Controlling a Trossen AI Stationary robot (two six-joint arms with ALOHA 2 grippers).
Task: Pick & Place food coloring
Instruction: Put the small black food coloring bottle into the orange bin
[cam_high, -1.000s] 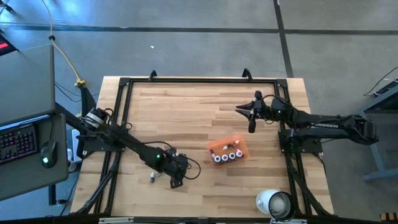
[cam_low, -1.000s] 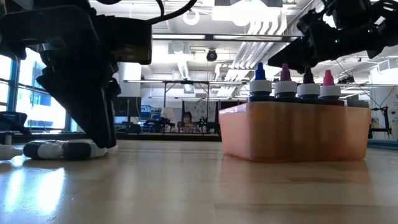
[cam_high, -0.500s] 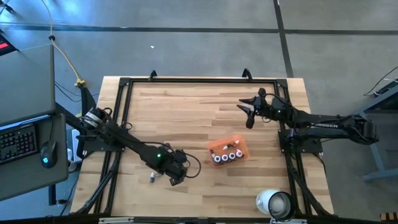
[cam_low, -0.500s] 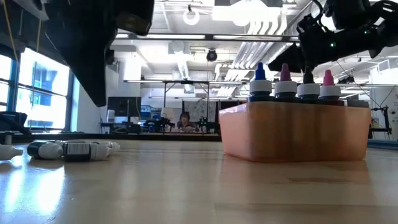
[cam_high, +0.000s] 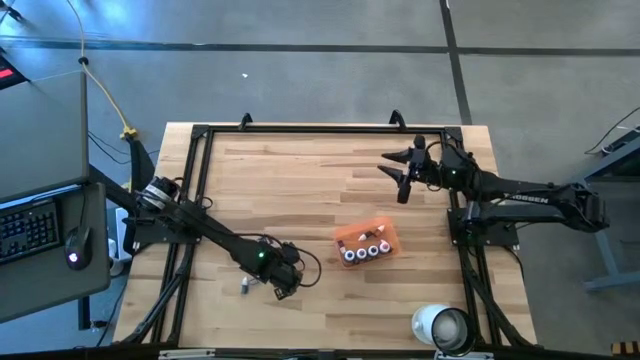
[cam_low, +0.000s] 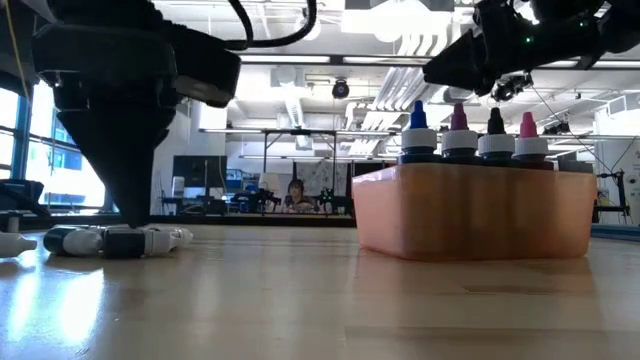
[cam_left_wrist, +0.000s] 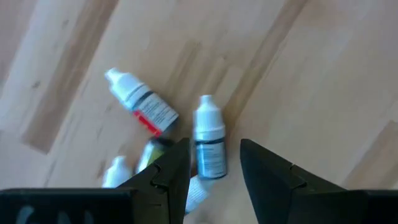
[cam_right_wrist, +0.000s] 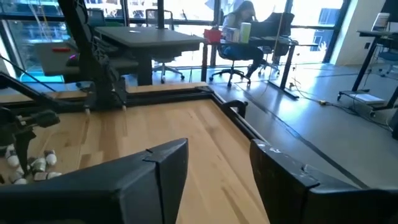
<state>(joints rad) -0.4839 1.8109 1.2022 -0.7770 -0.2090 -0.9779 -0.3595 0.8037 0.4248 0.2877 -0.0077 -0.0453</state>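
Several loose food coloring bottles (cam_left_wrist: 140, 102) lie on their sides on the wood at the near left (cam_high: 245, 285). My left gripper (cam_left_wrist: 214, 168) points down over them and is open. Its fingers stand on either side of a white-capped bottle (cam_left_wrist: 208, 134); I cannot tell whether they touch it. In the low view the left gripper (cam_low: 125, 225) reaches down to the lying bottles (cam_low: 75, 240). Several more bottles (cam_low: 470, 135) stand upright in the orange tray (cam_high: 366, 243). My right gripper (cam_high: 398, 175) hovers open and level at the far right, holding nothing.
A big white cup (cam_high: 440, 326) stands at the near right corner. Black frame rails (cam_high: 300, 130) run around the table's edges. Bare wood lies between the loose bottles and the tray. A desk with a keyboard (cam_high: 30, 225) stands off the table's left.
My left gripper lifted off the lying bottles, rolled its wrist and came back down onto them. The bottles have shifted and turned a little. My right gripper has risen a little at the far right and spread its fingers wider.
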